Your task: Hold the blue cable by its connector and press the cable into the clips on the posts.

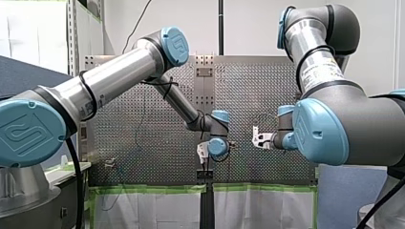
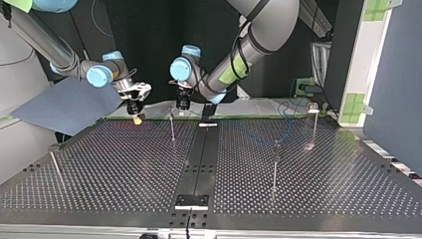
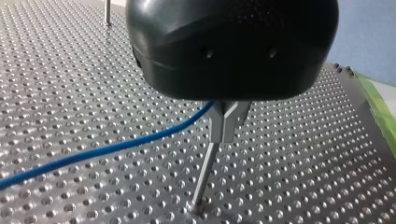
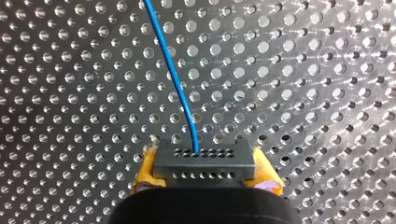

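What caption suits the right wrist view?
My right tool clamps the black connector between yellow pads; the blue cable runs ahead over the perforated table.

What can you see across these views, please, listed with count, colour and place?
cable: one, blue, leading from the connector over the table.
connector: one, black, between yellow pads.
posts: at least four, metal, spread over the table.
table: one, grey, perforated.
sheet: one, blue, beyond the table at the top view's left.
tape: several pieces, green, at the top view's right.
arms: two, silver with blue joints.
left gripper: one, black, near the far middle post.
right gripper: one, shut on the connector.
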Controlling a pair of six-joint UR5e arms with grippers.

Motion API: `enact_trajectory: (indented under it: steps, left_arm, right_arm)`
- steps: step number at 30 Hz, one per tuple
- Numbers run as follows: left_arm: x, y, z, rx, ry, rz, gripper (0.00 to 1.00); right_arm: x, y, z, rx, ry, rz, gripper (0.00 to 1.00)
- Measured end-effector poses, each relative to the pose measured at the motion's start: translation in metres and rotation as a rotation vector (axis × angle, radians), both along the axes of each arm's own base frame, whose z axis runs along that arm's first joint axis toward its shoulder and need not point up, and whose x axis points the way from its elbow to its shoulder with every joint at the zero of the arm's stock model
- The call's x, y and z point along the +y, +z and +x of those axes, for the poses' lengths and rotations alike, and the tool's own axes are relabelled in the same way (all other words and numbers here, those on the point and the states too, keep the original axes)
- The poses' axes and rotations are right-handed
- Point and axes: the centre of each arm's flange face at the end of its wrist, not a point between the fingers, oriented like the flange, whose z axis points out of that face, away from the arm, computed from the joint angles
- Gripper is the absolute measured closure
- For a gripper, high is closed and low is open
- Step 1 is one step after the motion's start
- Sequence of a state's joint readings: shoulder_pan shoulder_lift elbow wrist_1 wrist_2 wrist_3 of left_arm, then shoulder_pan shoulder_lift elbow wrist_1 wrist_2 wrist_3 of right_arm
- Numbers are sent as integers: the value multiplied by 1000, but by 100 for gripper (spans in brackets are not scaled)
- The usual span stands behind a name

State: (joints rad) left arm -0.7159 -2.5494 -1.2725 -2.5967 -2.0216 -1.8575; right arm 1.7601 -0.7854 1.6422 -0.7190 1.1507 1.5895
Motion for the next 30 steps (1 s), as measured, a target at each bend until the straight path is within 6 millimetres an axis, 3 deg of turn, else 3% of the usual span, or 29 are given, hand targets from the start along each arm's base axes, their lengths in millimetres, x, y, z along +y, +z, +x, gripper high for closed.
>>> enact_trajectory:
  steps: [30]
  left_arm:
    - [21, 6, 41, 2, -27, -79, 98]
  right_arm:
    - [1, 0, 4, -8, 2, -3, 100]
